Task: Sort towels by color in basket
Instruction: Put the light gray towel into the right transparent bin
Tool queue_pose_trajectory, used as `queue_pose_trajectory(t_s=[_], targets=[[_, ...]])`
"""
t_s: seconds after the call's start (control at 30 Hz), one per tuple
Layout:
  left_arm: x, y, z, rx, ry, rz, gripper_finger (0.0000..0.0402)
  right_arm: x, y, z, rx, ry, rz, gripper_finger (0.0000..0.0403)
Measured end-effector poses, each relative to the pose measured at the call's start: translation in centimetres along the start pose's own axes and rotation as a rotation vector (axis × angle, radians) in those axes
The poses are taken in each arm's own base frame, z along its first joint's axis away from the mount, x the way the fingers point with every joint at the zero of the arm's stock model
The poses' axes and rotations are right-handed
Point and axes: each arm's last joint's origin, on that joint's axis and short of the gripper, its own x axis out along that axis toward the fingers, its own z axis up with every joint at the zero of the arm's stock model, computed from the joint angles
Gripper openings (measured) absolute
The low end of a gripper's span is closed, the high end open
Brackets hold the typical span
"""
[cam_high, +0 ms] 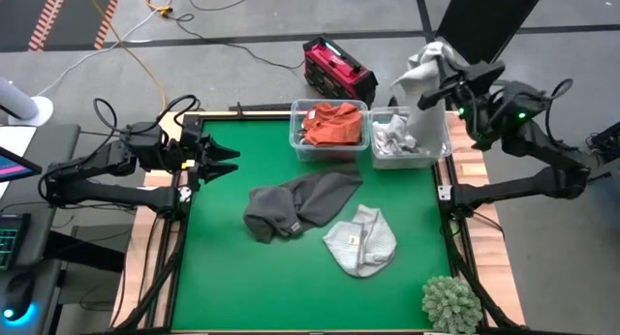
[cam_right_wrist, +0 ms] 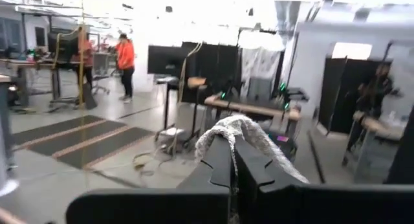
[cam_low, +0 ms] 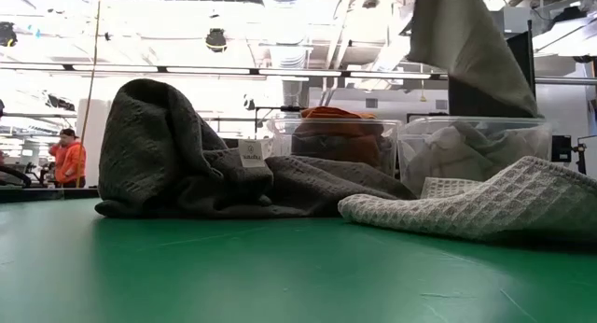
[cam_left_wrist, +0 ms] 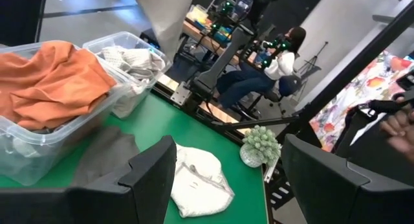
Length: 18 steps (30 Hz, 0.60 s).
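My right gripper [cam_high: 433,86] is raised above the right clear bin [cam_high: 438,151] at the table's far edge, shut on a light grey towel [cam_high: 418,107] that hangs over that bin. The left bin [cam_high: 295,141] holds a rust-orange towel [cam_high: 331,124]; the right bin holds pale towels [cam_high: 392,141]. A dark grey towel [cam_high: 300,204] and a light grey waffle towel [cam_high: 360,240] lie crumpled on the green mat. My left gripper [cam_high: 225,162] waits open above the mat's left edge. My right gripper pinches a bunched part of the light grey towel [cam_right_wrist: 240,125] between its two fingers, the cloth draping over the fingertips [cam_right_wrist: 220,160]. The fingers come about level from the table's right side. The towel hangs slack below them [cam_low: 471,52], its lower end down at the right bin.
A green spiky plant ball [cam_high: 450,304] sits at the mat's near right corner. A red and black case [cam_high: 337,69] lies on the floor beyond the bins. People stand and sit in the room behind. Bare green mat shows along the near and left sides.
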Motion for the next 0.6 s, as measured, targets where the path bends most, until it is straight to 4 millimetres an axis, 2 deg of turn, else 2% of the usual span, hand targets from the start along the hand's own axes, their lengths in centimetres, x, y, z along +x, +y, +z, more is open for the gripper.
queue_pose_trajectory(t_s=[0.13,0.3,0.6], targets=[[0.0,0.0,0.0,0.000,-0.002,0.003,0.0265,0.3,0.0,0.3,-0.048,-0.040,0.018,0.0021],[0.0,0.0,0.0,0.000,-0.010,0.016,0.0265,1.2,0.3,-0.6,-0.073,-0.012,0.077,0.0022],[0.0,0.0,0.0,-0.001,-0.011,0.018,0.0265,3.2,1.1,-5.6,0.019,0.362,0.137,0.0021]])
